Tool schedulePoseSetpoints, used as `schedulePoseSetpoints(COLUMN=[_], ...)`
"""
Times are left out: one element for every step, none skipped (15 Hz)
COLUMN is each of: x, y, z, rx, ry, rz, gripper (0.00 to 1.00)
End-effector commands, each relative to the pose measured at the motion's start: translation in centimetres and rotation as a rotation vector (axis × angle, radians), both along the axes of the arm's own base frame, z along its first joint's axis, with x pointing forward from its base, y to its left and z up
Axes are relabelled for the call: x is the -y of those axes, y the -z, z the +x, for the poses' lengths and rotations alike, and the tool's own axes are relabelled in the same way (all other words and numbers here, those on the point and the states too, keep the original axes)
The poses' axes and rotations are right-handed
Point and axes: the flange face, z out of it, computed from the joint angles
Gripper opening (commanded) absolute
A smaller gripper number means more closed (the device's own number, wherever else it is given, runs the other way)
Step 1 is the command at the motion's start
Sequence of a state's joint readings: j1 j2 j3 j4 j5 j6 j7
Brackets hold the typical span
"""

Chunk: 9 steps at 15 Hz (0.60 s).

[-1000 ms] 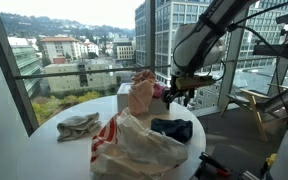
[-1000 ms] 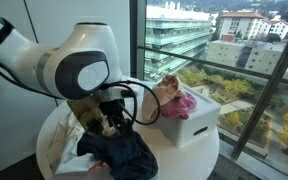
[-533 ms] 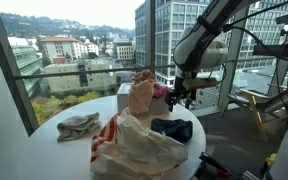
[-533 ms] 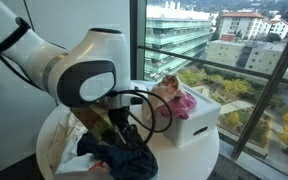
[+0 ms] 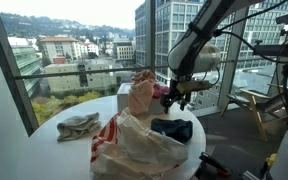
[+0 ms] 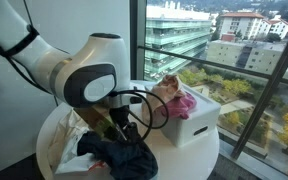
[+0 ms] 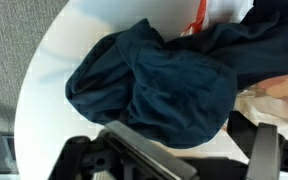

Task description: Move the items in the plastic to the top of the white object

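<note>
Shifting slightly down above the navy cloth (image 7: 164, 85), the gripper (image 5: 177, 100) hangs wide open, empty; the cloth is not yet grasped

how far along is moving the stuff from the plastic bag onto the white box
Done: a pink cloth and a tan cloth sit on top of the white box. In hand: nothing; the claw hangs open above the dark blue garment. Left: that garment lies beside the plastic bag and needs lifting over. A grey cloth lies apart on the table; whether it counts is unclear.
</note>
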<state>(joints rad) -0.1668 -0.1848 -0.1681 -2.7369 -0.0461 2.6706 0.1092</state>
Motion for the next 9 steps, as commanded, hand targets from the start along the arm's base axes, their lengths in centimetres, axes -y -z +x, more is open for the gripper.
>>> schedulePoseSetpoints(x=[0.3, 0.8, 1.2, 1.8, 2.1, 2.3, 2.5, 2.5, 2.5], y=[2.8, 4.0, 5.0, 6.0, 6.9, 8.0, 8.9, 10.1, 11.3], z=[2.7, 3.1, 3.5, 3.7, 3.8, 3.9, 3.9, 3.9, 3.8], rx=[-0.016, -0.032, -0.048, -0.068, -0.085, -0.107, -0.129, -0.15, -0.171], ry=[0.03, 0.039, 0.053, 0.067, 0.071, 0.079, 0.089, 0.098, 0.107], rz=[0.005, -0.003, 0.002, 0.002, 0.005, 0.017, 0.026, 0.035, 0.047], gripper=[1.0, 1.0, 1.0, 1.0, 1.0, 1.0, 1.0, 1.0, 1.0])
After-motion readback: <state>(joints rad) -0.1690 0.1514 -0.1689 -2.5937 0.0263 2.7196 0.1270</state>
